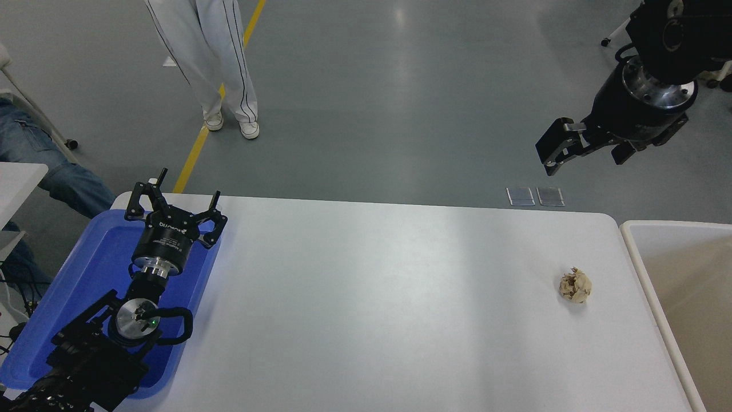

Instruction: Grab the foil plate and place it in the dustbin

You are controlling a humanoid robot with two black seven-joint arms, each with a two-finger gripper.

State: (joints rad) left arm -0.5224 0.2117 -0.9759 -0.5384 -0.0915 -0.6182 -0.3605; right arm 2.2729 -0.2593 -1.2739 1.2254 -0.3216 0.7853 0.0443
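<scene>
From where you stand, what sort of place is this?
Probably a robot lab or test floor, not a home: a bare grey floor with a painted yellow line, a white table with a blue tray and a dustbin, and wheeled chair legs.

Bright, even overhead light, sharp focus; soft glare streaks on the floor.

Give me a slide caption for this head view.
Right gripper raised open near the dustbin; paper ball on table.
</scene>
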